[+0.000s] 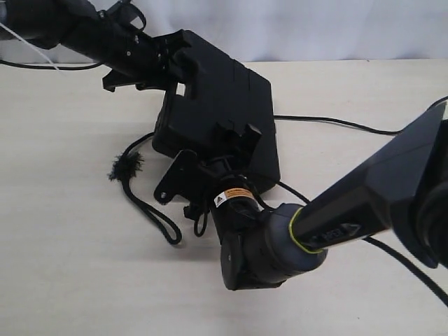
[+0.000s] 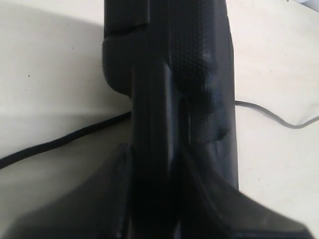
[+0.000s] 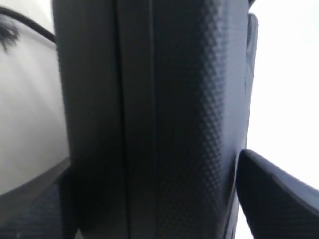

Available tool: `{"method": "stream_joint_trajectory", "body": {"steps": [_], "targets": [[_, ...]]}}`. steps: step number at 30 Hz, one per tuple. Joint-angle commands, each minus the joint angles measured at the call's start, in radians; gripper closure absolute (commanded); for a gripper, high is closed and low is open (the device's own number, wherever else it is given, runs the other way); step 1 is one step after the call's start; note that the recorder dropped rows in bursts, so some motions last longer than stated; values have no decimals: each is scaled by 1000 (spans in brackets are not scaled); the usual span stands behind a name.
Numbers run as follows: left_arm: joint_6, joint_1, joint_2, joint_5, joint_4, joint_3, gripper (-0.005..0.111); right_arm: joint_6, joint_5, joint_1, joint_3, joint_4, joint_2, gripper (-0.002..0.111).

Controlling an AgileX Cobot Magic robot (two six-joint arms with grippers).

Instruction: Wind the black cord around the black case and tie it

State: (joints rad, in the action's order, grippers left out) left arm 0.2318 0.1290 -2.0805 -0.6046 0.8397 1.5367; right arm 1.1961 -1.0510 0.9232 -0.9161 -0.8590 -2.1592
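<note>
On the pale desk (image 1: 70, 280) — case gripped at two edges, cord under it.
The flat rectangular matte black plastic case (image 1: 217, 91) sits tilted, its far handle end clamped in the left gripper (image 2: 157, 159) and its near edge pinched by the right gripper (image 3: 149, 194). The long thin black cord (image 1: 148, 210) lies slack on the desk and passes beneath the case, with its frayed knot (image 1: 126, 166) out to the left. To wrap well, I judge one gripper should steady the raised case while the other lets go, takes the cord near the knot and draws it snug over the lid — slack would spoil the tie.
</note>
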Motion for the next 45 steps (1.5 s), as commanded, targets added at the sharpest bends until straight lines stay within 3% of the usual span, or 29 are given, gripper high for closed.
{"method": "stream_joint_trajectory", "body": {"steps": [1, 5, 7, 10, 14, 20, 27, 31, 32, 34, 35, 37, 39, 42, 45], "targets": [[11, -1, 16, -19, 9, 12, 107, 83, -51, -19, -35, -73, -11, 35], [11, -1, 16, -40, 9, 12, 107, 87, -53, -37, -61, -86, -20, 44], [17, -1, 16, -49, 9, 12, 107, 87, -56, -40, -76, -135, -20, 61], [66, -1, 16, -60, 7, 12, 107, 91, -104, -40, -82, -204, -20, 104], [187, -1, 18, -96, -15, 12, 100, 91, -102, -40, -68, -225, 1, 103], [323, -1, 121, -126, -236, 12, 70, 47, -9, -40, 37, -255, 132, 104], [323, -1, 268, -177, -554, 12, 69, 15, 140, -84, 75, -284, 247, 104], [321, -1, 245, -179, -527, 12, 69, -5, 147, -110, 102, -301, 254, 104], [318, -1, 230, -172, -512, 12, 66, -5, 145, -110, 106, -324, 254, 104], [318, 12, 214, -167, -537, 12, 49, -5, 147, -110, 109, -344, 254, 104], [327, 15, 223, -183, -584, 12, 49, -5, 145, -110, 109, -344, 254, 104], [567, 40, 231, -404, -798, 6, 49, -8, 170, -142, 107, -344, 257, 104], [721, 61, 228, -487, -840, -53, 49, -11, 193, -176, 107, -339, 275, 104], [843, 105, 228, -414, -920, -169, 49, -13, 276, -226, 107, -330, 313, 104], [1148, 166, 228, -180, -989, -334, 49, 12, 297, -249, 107, -325, 347, 104]]}}
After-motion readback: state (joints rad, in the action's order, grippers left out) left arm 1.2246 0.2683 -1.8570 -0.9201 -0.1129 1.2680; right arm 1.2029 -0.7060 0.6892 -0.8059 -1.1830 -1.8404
